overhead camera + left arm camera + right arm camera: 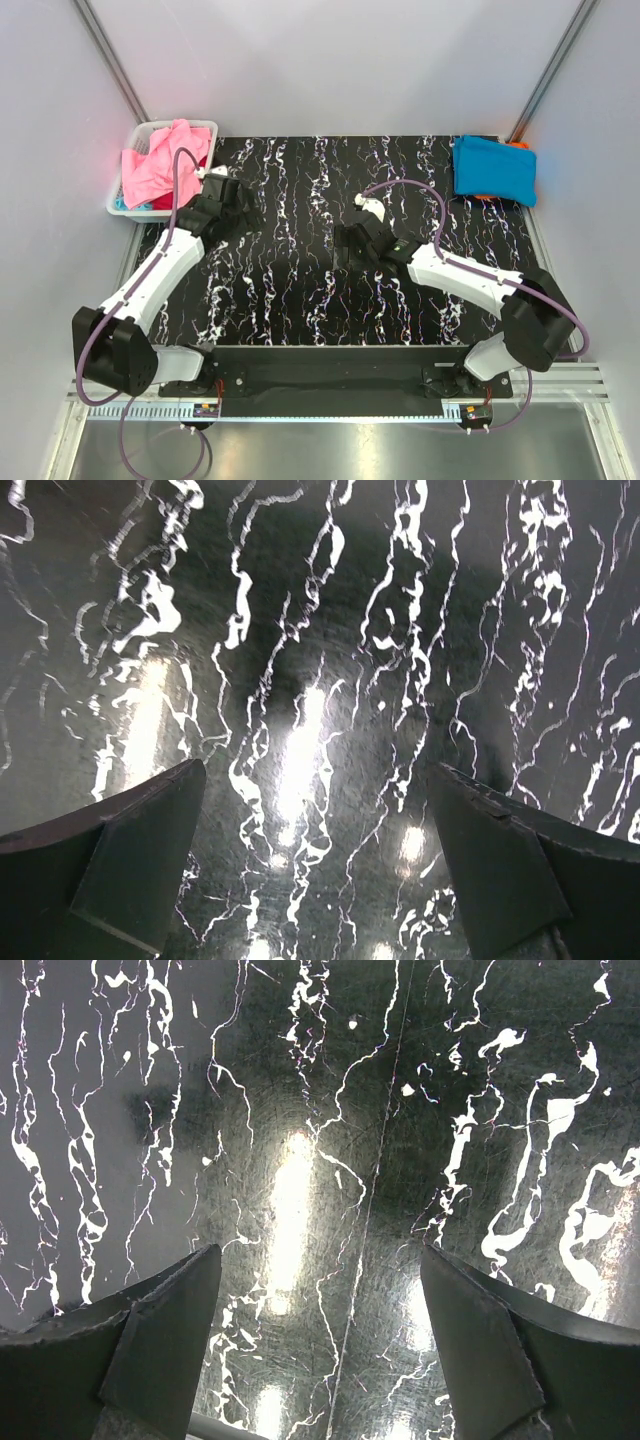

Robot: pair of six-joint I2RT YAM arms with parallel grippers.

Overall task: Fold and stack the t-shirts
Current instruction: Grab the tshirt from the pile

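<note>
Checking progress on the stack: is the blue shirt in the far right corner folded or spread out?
Folded: the blue t-shirt lies as a compact rectangle; an orange t-shirt peeks out beneath it.

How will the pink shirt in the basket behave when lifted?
Probably floppy: the pink shirt lies crumpled in loose folds, so it should drape from a single pinch. Likely light, being thin cloth. It is heaped over the basket rim, so it may snag or tug the basket.
</note>
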